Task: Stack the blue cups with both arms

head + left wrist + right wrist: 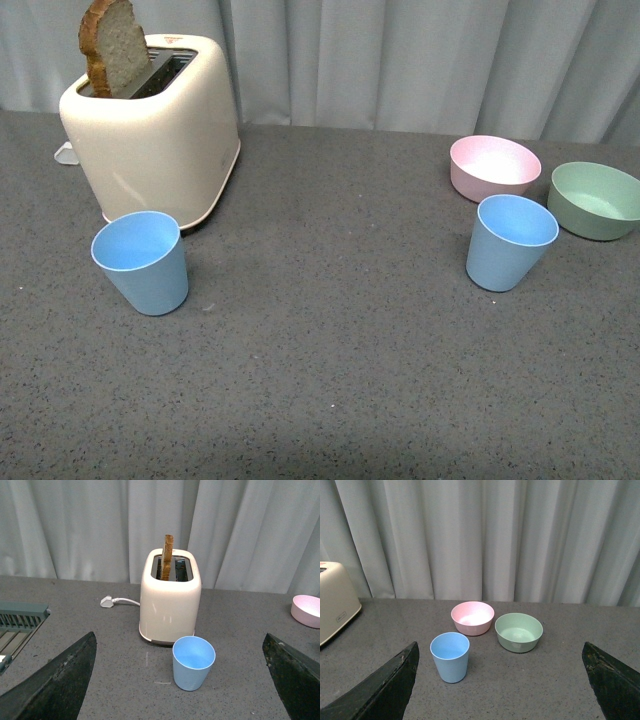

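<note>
Dark fingers (55,685) of the left claw (178,635) sit right up close in the L wrist view, spread wide apart, gripping nothing. Straight ahead of that claw, roughly centred btwn the two fingers but clear of both: left blue cup (193,662), upright, mouth up, empty, standing on the grey table (330,380). Further out from the claw, just behind the cup, is the cream toaster (170,600) w/ a bread slice (167,557) sticking up out of one slot. White plug (106,601) lies on the table beside the toaster. Slatted grey rack (20,622) sits off to one side, near the claw.

Over to the R wrist view: right claw (500,644), same story, its fingers (380,690) wide apart, empty. Right blue cup (450,656) stands ahead of it, upright, empty, nearer one finger than the other, touching neither. Beyond the cup, away from the claw: pink bowl (472,617) just behind it, green bowl (518,631) next to the pink one, close but w/ a slight gap. Front view: the two cups are well apart, one toward each side of the table, not stacked. Pale curtain (400,60) hangs across the back.
</note>
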Action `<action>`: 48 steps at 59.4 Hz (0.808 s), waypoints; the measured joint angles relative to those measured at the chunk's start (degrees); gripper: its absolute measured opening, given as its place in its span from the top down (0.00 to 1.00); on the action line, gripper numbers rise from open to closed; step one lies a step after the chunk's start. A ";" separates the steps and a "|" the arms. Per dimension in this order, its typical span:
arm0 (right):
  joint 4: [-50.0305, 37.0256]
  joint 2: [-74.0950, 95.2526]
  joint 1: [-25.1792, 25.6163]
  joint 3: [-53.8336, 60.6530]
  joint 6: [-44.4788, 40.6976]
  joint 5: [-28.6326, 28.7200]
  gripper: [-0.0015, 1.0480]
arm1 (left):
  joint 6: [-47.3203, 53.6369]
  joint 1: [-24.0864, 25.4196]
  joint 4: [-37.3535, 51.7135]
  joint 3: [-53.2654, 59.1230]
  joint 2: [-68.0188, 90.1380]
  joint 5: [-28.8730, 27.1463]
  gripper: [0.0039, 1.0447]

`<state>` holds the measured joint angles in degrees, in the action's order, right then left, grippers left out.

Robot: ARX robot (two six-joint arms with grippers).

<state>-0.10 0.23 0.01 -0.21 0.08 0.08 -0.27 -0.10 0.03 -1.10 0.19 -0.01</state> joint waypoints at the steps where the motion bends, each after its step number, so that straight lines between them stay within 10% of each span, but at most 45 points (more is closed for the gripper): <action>1: 0.00 -0.02 0.00 0.00 0.00 0.00 0.09 | -0.02 0.00 0.00 0.00 0.00 0.00 0.06; 48: 0.00 -0.02 0.00 0.00 0.00 0.00 0.09 | -0.02 0.00 0.00 0.00 0.00 0.00 0.06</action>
<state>-0.10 0.21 0.01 -0.21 0.08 0.08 -0.30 -0.10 0.03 -1.10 0.19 -0.01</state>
